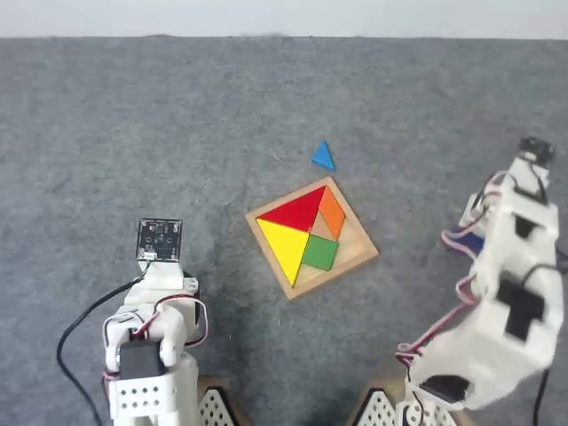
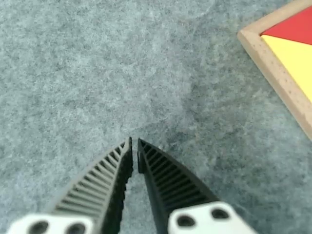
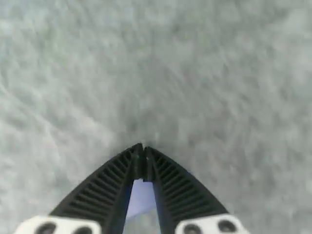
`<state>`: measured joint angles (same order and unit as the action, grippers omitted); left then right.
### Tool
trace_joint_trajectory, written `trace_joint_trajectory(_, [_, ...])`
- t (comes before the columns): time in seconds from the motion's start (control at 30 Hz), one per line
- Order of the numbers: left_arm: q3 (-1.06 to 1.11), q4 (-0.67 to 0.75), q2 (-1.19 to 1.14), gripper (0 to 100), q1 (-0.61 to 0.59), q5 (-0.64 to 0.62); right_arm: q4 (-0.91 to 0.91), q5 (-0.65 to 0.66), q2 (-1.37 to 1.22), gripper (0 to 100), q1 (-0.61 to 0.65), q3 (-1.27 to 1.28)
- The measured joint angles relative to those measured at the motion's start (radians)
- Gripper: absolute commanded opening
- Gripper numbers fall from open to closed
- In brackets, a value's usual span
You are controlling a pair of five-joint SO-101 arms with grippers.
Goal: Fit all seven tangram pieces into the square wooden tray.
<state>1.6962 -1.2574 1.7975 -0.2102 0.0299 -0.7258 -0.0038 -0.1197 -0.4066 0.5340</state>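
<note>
beside the tray, both arms held clear of the fit

the square wooden tray [image 1: 359, 257] lay mid-table with four coloured pieces [image 1: 286, 244] seated and bare wood showing. a blue triangle [image 1: 324, 157] lay on the mat [image 1: 133, 115] beyond it. the left gripper [image 2: 134, 141] was held almost closed on nothing. the right gripper [image 3: 141, 146] was closed on nothing above a pale blue piece [image 3: 141, 200] on the mat.

High view overlooks table [image 1: 133, 106]; close wrist views face down, left sharing tray [image 2: 273, 68].

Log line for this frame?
tray: red triangle, yellow triangle, orange piece, green piece in | blue triangle: on felt beyond tray | left pincer: shut, empty | right pincer: shut, empty, above pale blue piece
</note>
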Motion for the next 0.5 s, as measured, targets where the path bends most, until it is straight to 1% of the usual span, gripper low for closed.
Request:
trace_joint_trajectory(0.1, [0.0, 0.0, 0.0, 2, 0.0, 0.0, 0.035, 0.026, 0.173, 0.6, -0.002, 0.183])
trace_joint_trajectory(0.23, [0.0, 0.0, 0.0, 2, 0.0, 0.0, 0.011, 0.084, 0.387, 0.6, 0.018, 0.347])
trace_joint_trajectory(0.33, [0.0, 0.0, 0.0, 2, 0.0, 0.0, -0.054, 0.114, 0.509, 0.6, 0.029, 0.417])
trace_joint_trajectory(0.5, [0.0, 0.0, 0.0, 2, 0.0, 0.0, -0.132, 0.15, 0.657, 0.6, 0.031, 0.433])
